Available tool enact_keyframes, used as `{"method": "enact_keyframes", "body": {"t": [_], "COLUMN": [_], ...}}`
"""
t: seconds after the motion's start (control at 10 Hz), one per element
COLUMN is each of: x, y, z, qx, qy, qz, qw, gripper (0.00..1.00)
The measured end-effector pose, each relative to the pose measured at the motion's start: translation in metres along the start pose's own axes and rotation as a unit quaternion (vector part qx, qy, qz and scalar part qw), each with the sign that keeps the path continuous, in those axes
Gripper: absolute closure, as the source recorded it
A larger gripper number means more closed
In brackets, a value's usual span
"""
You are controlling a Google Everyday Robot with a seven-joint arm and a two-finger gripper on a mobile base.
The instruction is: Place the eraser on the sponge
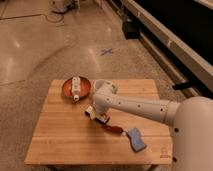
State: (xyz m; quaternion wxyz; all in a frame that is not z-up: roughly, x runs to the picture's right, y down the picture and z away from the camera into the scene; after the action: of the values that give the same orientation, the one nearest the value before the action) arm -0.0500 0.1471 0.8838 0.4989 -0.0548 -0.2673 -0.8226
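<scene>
The eraser (96, 115), a small block with a white top, red edge and dark base, lies near the middle of the wooden table (65, 137). My gripper (94, 112) is down right at it, at the end of the white arm coming in from the right, and the arm hides much of it. The sponge (136, 139), a small blue pad, rests near the table's front right corner, apart from the eraser and the gripper.
An orange bowl (76, 87) with a white bottle-like thing lying in it stands at the back left of the table. A flat dark-red elongated item (113, 128) lies between the eraser and the sponge. Polished floor surrounds the table, with a blue cross mark (106, 51).
</scene>
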Motion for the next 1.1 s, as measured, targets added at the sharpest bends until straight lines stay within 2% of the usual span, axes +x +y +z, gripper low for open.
{"method": "enact_keyframes", "body": {"t": [0.3,0.4,0.6,0.8,0.9,1.1], "x": [-0.002,-0.001,-0.002,-0.013,-0.021,-0.053], "y": [-0.006,-0.008,-0.006,0.011,0.018,0.034], "z": [-0.003,-0.008,-0.024,-0.048,-0.055,-0.070], "qx": [-0.013,-0.012,-0.008,-0.011,-0.015,-0.023], "qy": [-0.010,-0.009,-0.006,-0.004,-0.006,-0.019], "qz": [0.007,0.014,0.031,0.061,0.071,0.102], "qw": [0.9998,0.9998,0.9995,0.9981,0.9973,0.9943], "gripper": [0.87,0.96,1.00,1.00,1.00,1.00]}}
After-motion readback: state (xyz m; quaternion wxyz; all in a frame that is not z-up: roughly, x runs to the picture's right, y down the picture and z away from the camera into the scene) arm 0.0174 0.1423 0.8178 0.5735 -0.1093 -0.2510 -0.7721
